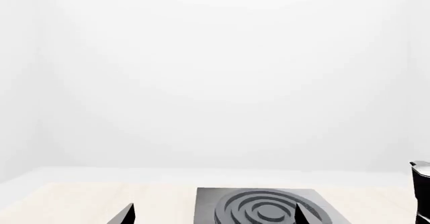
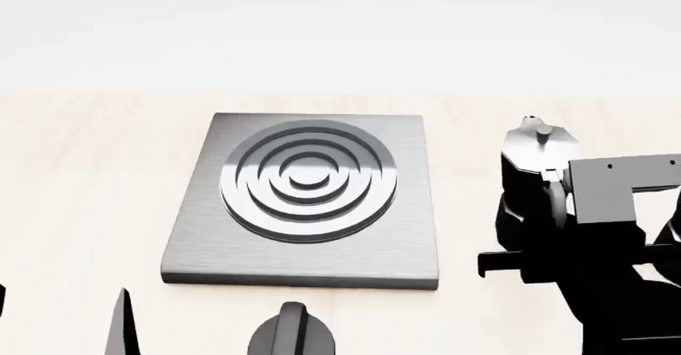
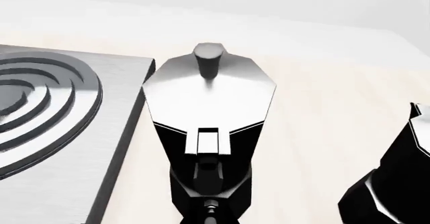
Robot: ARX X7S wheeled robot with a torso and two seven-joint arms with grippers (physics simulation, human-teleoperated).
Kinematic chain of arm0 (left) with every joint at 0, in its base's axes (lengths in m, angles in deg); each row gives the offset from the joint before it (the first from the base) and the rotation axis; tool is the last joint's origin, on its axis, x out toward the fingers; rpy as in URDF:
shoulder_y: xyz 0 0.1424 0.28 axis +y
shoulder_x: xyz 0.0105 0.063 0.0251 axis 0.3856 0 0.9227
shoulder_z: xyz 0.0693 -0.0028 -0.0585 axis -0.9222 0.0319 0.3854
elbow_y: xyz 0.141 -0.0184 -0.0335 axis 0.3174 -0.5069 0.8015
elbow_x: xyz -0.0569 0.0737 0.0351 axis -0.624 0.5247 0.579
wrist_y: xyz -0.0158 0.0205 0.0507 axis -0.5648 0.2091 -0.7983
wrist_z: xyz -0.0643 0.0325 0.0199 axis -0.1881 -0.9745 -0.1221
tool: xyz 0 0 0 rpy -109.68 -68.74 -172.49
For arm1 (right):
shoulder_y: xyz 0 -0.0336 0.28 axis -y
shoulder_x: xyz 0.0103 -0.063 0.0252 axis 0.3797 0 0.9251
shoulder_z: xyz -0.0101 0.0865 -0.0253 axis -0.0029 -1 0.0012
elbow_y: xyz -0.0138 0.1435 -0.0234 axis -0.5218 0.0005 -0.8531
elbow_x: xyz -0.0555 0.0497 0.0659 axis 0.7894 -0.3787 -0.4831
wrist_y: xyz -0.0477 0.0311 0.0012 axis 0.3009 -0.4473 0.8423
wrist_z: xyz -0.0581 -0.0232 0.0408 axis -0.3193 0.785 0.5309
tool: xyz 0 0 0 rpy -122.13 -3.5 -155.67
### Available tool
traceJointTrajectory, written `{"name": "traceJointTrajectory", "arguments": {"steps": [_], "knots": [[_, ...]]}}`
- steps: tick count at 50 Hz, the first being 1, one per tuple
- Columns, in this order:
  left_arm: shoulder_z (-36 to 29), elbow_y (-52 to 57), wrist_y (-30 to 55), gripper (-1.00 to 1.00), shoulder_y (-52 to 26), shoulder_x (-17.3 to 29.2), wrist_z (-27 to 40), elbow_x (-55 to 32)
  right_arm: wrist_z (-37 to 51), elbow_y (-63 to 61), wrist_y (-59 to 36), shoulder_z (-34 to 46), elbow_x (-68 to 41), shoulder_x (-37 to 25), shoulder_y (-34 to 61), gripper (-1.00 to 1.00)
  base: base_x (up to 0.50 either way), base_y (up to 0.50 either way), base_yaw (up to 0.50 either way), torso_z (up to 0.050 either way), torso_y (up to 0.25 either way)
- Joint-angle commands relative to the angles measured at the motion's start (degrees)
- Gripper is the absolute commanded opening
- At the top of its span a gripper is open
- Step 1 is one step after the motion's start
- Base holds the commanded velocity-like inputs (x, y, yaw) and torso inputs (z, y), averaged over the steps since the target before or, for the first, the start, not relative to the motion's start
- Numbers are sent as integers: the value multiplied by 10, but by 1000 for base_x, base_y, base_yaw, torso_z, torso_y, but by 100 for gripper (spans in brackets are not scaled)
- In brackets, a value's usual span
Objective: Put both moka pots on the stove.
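The stove (image 2: 309,195), a brushed-grey slab with a ring burner, lies on the pale wooden table. One moka pot (image 2: 530,163) stands just right of it, black with a silvery lid and knob. In the right wrist view this pot (image 3: 208,88) fills the middle with its handle toward the camera. My right gripper (image 3: 209,213) is closed around that handle. The second moka pot (image 3: 393,183) shows at that view's edge; in the head view part of it shows at the right edge. My left gripper (image 1: 213,216) is open and empty, low at the stove's near side (image 1: 259,206).
A squat black ridged knob (image 2: 293,335) sits on the table just in front of the stove's near edge. Two left fingertips show to its left. A pot's edge (image 1: 420,189) shows in the left wrist view. A white wall stands behind the table.
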Motion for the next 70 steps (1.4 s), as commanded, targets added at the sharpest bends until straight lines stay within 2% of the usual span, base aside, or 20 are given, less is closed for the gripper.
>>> {"name": "traceJointTrajectory", "arguments": {"steps": [1,11,14,27,31,49,55,60,61,70], "knots": [[3,-11,1,100,-5,-8,7,-11,23,-116,-24,-13,-10,-2,4,-100,0,0,0,0,0],[-9,8,43,100,-7,10,10,8,37,-199,-64,-13,-30,-1,20,-100,0,0,0,0,1],[-14,7,17,100,-2,15,-3,6,35,-191,-61,-7,-27,4,29,-100,0,0,0,0,0],[-14,10,12,100,1,17,0,5,5,-126,-45,23,-24,52,107,-100,0,0,0,0,1],[-16,11,15,100,0,18,0,7,-28,-102,-4,43,-15,63,124,-100,0,0,0,0,3],[-20,10,21,100,-6,20,4,11,-93,169,117,85,25,166,231,-100,0,0,0,0,1],[-23,5,18,100,-7,19,4,12,-131,298,190,88,30,218,280,-100,0,0,0,0,2],[-21,5,16,100,-6,20,5,10,-161,464,287,92,41,270,329,-100,0,0,0,0,0],[-22,6,18,100,-6,20,5,9,-163,488,302,98,37,276,335,-100,0,0,0,0,10],[-20,8,18,100,-6,23,6,6,-115,534,373,357,-229,277,345,-100,0,0,0,0,0]]}}
